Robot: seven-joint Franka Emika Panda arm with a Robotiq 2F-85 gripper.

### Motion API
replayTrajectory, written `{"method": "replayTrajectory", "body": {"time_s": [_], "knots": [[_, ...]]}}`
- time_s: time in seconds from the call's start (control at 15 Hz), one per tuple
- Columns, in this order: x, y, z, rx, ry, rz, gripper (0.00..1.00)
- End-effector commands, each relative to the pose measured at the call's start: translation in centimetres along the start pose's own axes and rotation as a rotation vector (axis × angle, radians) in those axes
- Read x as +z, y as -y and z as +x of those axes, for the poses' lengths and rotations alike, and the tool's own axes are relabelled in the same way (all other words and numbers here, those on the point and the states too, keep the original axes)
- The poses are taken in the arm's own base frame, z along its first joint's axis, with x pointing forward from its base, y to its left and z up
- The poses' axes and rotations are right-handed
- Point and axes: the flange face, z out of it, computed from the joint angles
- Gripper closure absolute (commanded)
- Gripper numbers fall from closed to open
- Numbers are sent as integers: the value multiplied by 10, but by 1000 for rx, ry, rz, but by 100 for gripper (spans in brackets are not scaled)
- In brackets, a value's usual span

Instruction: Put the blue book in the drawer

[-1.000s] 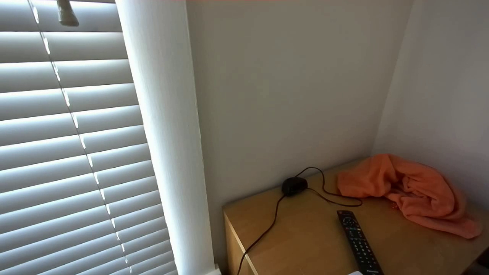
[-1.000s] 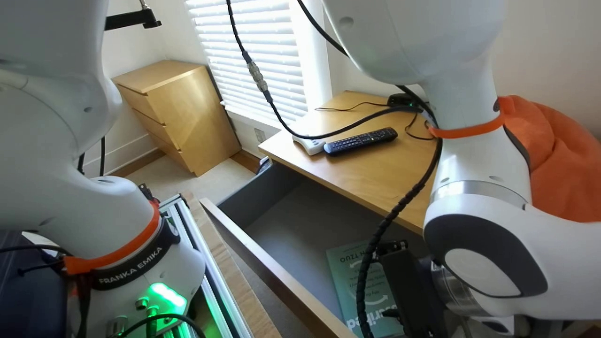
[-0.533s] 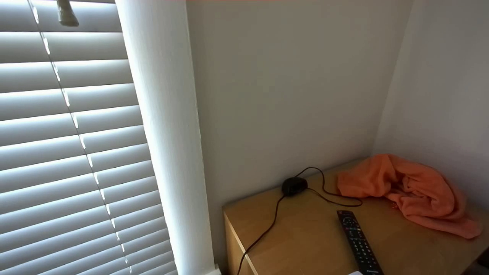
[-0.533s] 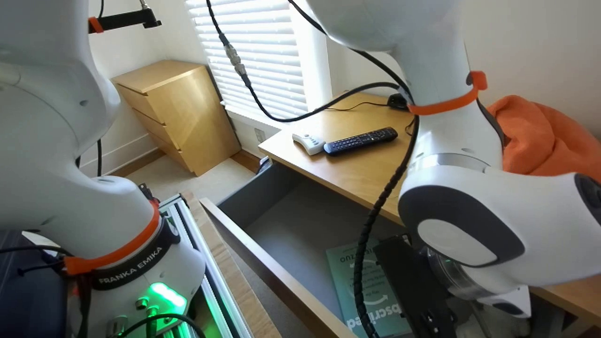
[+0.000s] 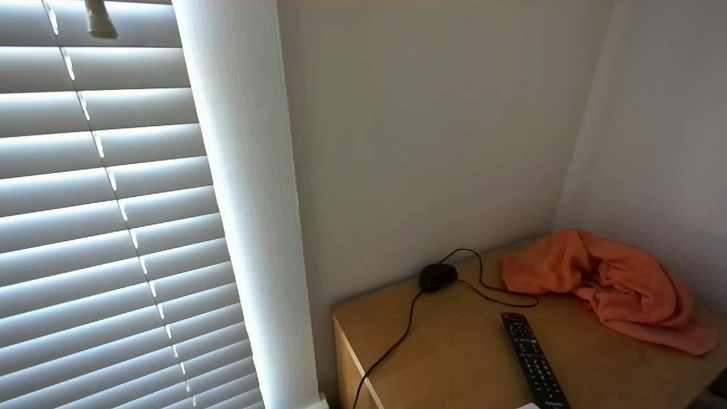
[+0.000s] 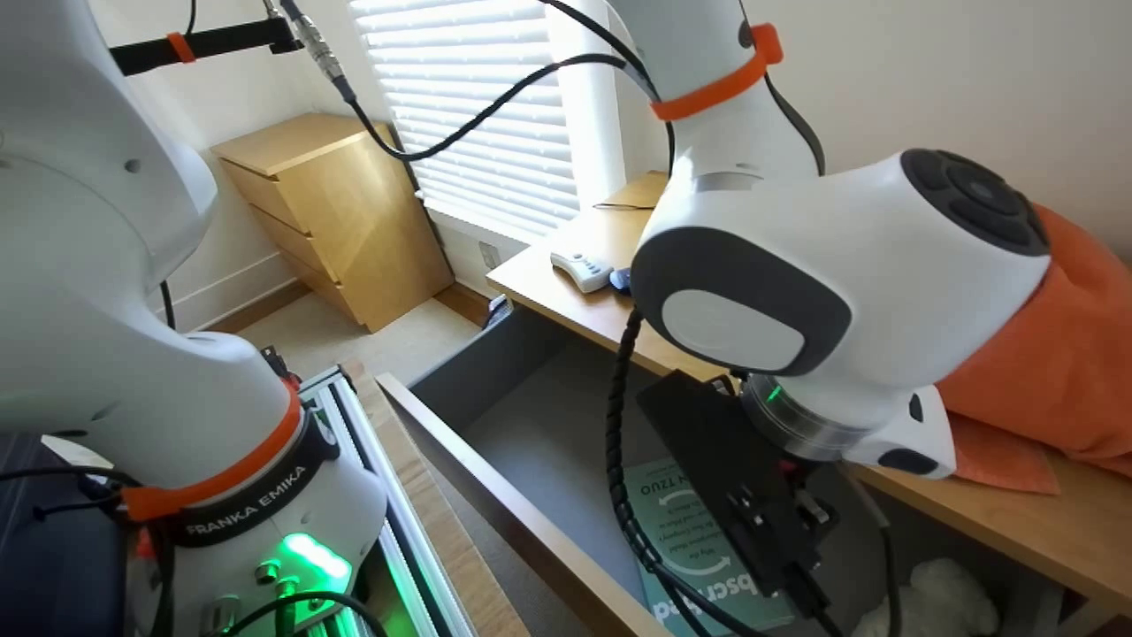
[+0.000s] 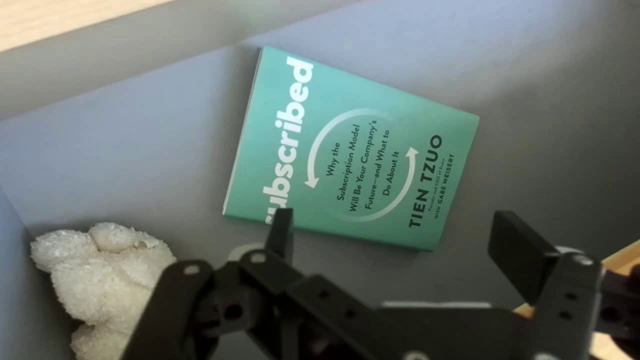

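The blue-green book (image 7: 350, 150) lies flat, cover up, on the grey floor of the open drawer (image 7: 150, 150). In an exterior view the book (image 6: 681, 522) is partly hidden by the arm's cable and the black wrist mount, inside the drawer (image 6: 531, 433). My gripper (image 7: 392, 225) is open and empty in the wrist view, with its fingers wide apart. The left finger (image 7: 281, 232) overlaps the book's lower edge in the picture, but the gripper appears to be above it, not holding it. In the exterior view the fingertips are hard to make out behind the mount.
A white plush toy (image 7: 110, 280) lies in the drawer's corner. On the dresser top (image 5: 454, 352) are a black remote (image 5: 534, 358), a black corded device (image 5: 437, 276) and an orange cloth (image 5: 613, 284). A white controller (image 6: 584, 271) is near its edge. The drawer's front panel (image 6: 522, 513) faces the robot base.
In an exterior view the arm has risen and moved left in the picture. More of the wrist and the white plush toy now show. The book stays in place in the drawer.
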Motion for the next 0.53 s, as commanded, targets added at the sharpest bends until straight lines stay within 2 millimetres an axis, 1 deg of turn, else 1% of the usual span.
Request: {"method": "replayTrajectory", "body": {"time_s": [0.0,0.33,0.4,0.47], "knots": [[-21,25,-19,-16,-35,-47,0],[-36,43,-27,5,-56,-55,0],[-31,35,-15,-6,-50,-39,0],[-33,38,-17,-5,-53,-40,0]]}}
